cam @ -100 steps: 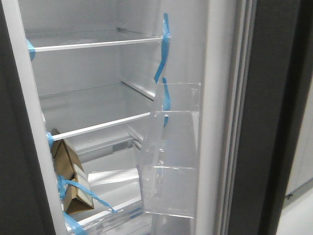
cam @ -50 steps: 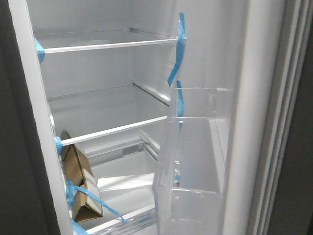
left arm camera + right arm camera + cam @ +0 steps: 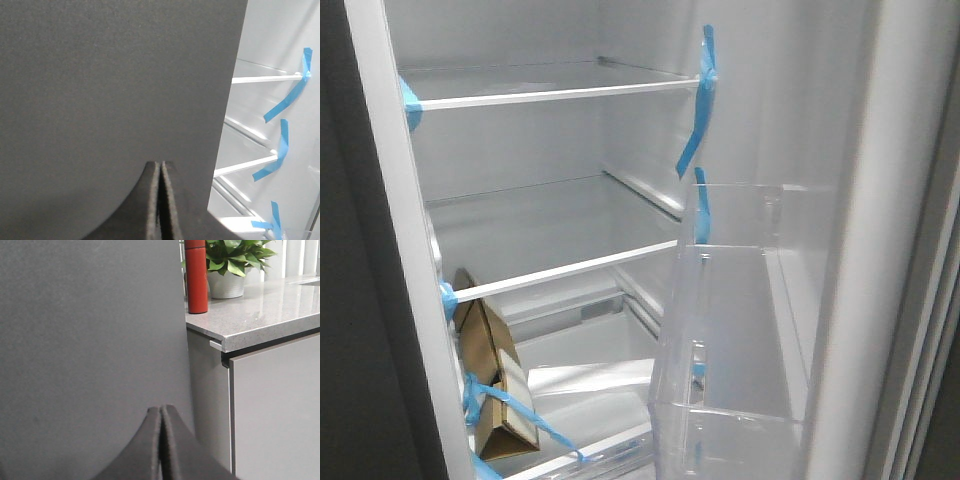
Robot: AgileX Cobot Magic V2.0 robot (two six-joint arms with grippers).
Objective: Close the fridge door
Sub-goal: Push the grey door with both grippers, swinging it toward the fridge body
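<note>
One view only: red bottle (image 3: 196,276).

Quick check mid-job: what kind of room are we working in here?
Most likely a kitchen: an open fridge with white shelves, a clear door bin, and a speckled stone countertop over grey cabinets.

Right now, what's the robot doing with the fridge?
It is shutting the fridge door, which is not closed yet: the shelves and a cardboard box inside show. Both grippers, left and right, are shut and up against dark grey panels. The door's clear bin sits close to the camera.
</note>
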